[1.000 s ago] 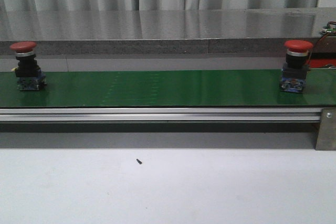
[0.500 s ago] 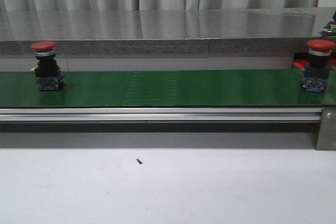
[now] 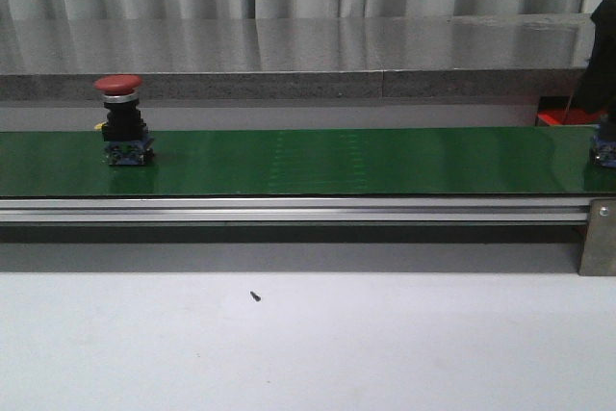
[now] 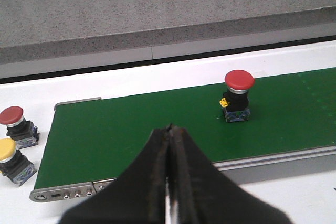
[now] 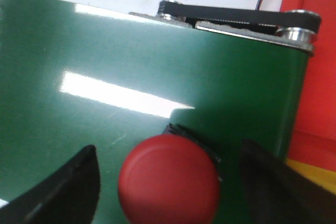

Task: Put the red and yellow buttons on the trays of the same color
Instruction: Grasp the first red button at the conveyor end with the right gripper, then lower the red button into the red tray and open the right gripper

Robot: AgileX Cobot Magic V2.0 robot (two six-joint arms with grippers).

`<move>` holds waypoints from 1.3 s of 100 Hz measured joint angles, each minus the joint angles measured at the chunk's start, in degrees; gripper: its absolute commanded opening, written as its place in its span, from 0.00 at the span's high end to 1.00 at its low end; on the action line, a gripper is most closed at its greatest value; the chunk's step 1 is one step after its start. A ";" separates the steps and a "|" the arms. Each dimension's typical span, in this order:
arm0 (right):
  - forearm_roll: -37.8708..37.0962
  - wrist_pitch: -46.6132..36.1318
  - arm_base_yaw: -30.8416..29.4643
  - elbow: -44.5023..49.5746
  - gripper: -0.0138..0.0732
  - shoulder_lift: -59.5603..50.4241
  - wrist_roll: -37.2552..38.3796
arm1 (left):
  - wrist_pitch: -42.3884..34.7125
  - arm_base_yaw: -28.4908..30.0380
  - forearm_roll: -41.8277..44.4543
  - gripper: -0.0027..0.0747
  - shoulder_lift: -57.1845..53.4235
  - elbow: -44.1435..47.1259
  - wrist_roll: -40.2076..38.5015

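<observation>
A red button (image 3: 120,122) stands upright on the green belt (image 3: 337,161) at its left part; it also shows in the left wrist view (image 4: 239,95). A second red button (image 5: 168,179) stands at the belt's right end, between the open fingers (image 5: 68,190) of my right gripper (image 5: 168,150), which do not touch it. In the front view the right gripper (image 3: 603,93) hides this button's cap; only its blue base (image 3: 604,151) shows. My left gripper (image 4: 169,129) is shut and empty, above the belt's near edge. The red tray (image 5: 315,77) and the yellow tray (image 5: 315,174) lie just past the belt's right end.
A red button (image 4: 16,124) and a yellow button (image 4: 10,158) stand on the white table off the belt's left end. The belt's aluminium rail (image 3: 289,209) runs along its near side. A grey ledge (image 3: 289,84) runs behind the belt.
Both red buttons have moved right along the belt. The right one has reached the belt's right end, and my right gripper has come down around it.
</observation>
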 measured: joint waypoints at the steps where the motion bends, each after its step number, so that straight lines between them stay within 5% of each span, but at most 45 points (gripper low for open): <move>1: -0.15 0.00 0.00 -0.01 0.40 0.13 0.00 | 0.00 0.00 0.00 0.99 0.00 0.00 0.00; 15: -0.66 0.25 0.00 -0.46 0.62 1.14 0.00 | 0.00 0.00 0.00 0.99 0.00 0.00 0.08; 34: -1.17 2.75 -0.37 -4.77 0.61 1.36 0.00 | 0.00 0.00 0.00 0.99 0.00 0.00 0.08; 77: -1.98 6.81 -11.15 -23.19 0.61 11.84 0.00 | 0.00 0.00 0.00 0.99 0.00 0.00 0.08; 130: -2.21 6.96 -11.53 -26.35 0.61 25.82 0.00 | 0.00 0.00 0.00 0.99 0.00 0.00 0.08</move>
